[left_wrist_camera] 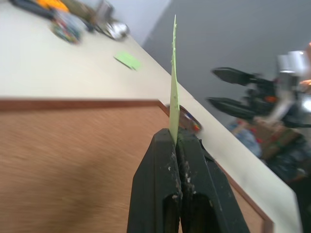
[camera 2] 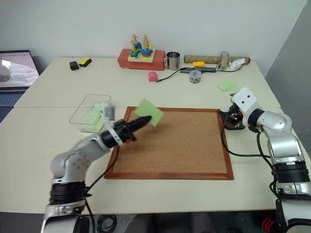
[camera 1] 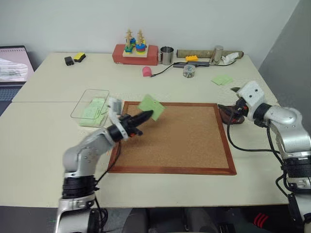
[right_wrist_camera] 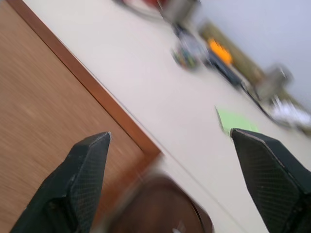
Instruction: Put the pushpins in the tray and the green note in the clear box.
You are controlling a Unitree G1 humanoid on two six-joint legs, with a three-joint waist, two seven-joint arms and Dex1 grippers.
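Even, soft indoor light; head views sharp, wrist views blurred.

The table (camera 1: 48,145) is lit evenly from above, with only faint shadows and no glare on the corkboard (camera 1: 180,141). In the left wrist view the fingers (left_wrist_camera: 165,194) and the note (left_wrist_camera: 173,97) pinched between them are crisp, while the corkboard behind them is smeared and the clutter beyond the fingertips is out of focus. In the right wrist view everything beyond the fingers is soft with motion blur: the tray (right_wrist_camera: 155,208) between the fingers (right_wrist_camera: 82,179) is a brown smudge.
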